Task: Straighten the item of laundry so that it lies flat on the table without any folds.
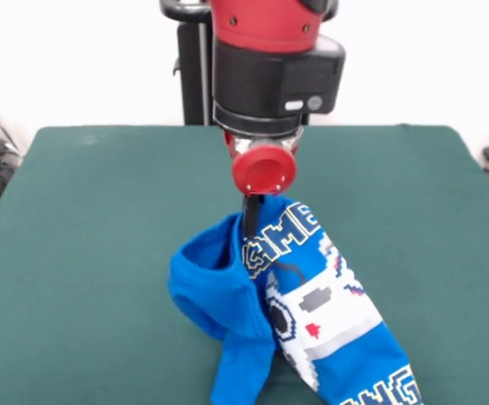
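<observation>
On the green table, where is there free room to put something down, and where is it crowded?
The table is bare on the picture's left, from the T-shirt out to the left edge, on the right out to the right edge, and behind the shirt to the far edge. The middle front is crowded: the gripper holds the shirt lifted there.

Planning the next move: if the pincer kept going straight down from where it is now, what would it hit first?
The pincer points down into the raised top of the blue T-shirt, so it would meet that cloth first, then probably the green table beneath. Depth is unclear from this one view.
</observation>
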Tool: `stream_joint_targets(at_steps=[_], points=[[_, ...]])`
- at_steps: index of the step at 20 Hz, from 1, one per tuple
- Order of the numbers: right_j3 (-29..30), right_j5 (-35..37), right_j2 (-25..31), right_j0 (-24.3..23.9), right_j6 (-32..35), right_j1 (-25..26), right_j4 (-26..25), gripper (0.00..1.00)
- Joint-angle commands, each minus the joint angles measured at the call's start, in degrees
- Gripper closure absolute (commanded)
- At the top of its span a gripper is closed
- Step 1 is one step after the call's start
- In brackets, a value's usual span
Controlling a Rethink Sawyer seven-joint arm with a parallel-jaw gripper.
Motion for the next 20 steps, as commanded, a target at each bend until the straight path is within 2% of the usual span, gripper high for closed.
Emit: stream_joint_targets(at_steps=[1,8,15,20], points=[[18.9,-7.6,-0.6,2.5,5.9,2.1,2.7,1.00],[25.7,-6.5,2.5,0.8,3.8,-1.2,9.3,1.00],[27.9,-5.8,2.3,1.7,2.9,-3.2,12.8,1.00],[26.3,-1.4,-2.8,6.3,4.0,-6.1,11.3,1.00]])
